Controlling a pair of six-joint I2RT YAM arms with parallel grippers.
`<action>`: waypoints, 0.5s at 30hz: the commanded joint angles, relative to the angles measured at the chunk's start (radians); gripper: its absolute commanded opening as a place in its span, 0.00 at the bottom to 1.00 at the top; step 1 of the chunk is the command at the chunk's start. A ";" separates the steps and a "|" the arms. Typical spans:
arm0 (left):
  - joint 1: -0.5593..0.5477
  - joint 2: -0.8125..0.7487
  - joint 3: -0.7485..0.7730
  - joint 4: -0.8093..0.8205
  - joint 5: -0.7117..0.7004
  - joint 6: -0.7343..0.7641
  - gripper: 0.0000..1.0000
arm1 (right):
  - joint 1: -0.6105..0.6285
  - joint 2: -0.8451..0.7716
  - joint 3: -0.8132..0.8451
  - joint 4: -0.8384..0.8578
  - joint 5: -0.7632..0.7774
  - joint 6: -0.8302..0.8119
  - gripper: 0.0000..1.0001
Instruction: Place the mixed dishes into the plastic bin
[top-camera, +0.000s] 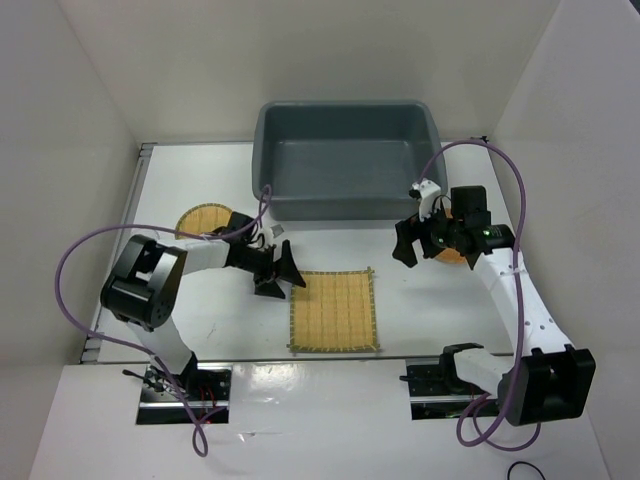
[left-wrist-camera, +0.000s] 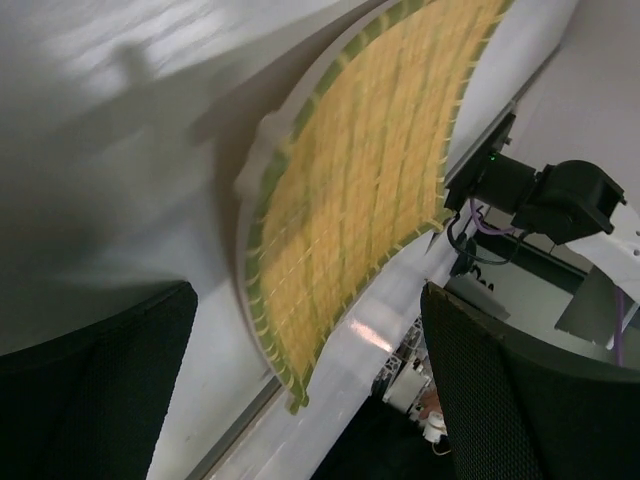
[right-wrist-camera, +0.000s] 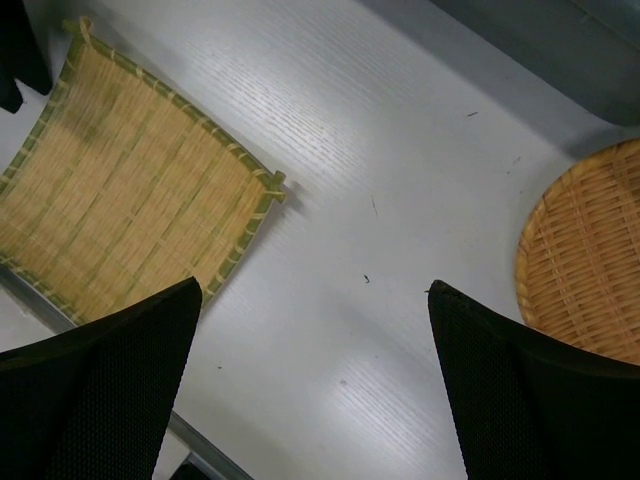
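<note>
The square yellow mat (top-camera: 334, 311) lies flat on the table in front of the centre, and also shows in the left wrist view (left-wrist-camera: 370, 170) and the right wrist view (right-wrist-camera: 120, 200). A round yellow mat (top-camera: 203, 220) lies at the left, partly under my left arm. A round orange mat (top-camera: 455, 255) lies at the right, partly under my right gripper (top-camera: 415, 245), which is open and empty above bare table (right-wrist-camera: 315, 290); the orange mat is at its right (right-wrist-camera: 590, 260). My left gripper (top-camera: 283, 272) is open and empty beside the square mat's left corner (left-wrist-camera: 308, 300). The dark grey bin (top-camera: 345, 160) stands at the back. No clear cup is plainly visible.
White walls close in the table on the left, back and right. A metal rail (top-camera: 250, 358) runs along the table's near edge. The right arm's base (left-wrist-camera: 560, 200) shows to the right of the square mat. The bin's wall (right-wrist-camera: 560, 50) is close behind my right gripper.
</note>
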 joint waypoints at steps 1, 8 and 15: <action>-0.027 0.064 0.032 0.083 -0.014 0.053 1.00 | -0.009 0.011 0.039 -0.030 -0.056 -0.034 0.98; -0.065 0.139 0.032 0.189 -0.023 0.064 1.00 | -0.009 0.020 0.048 -0.056 -0.088 -0.096 0.62; -0.104 0.227 0.081 0.222 -0.001 0.116 1.00 | -0.009 0.011 0.057 -0.065 -0.079 -0.096 0.68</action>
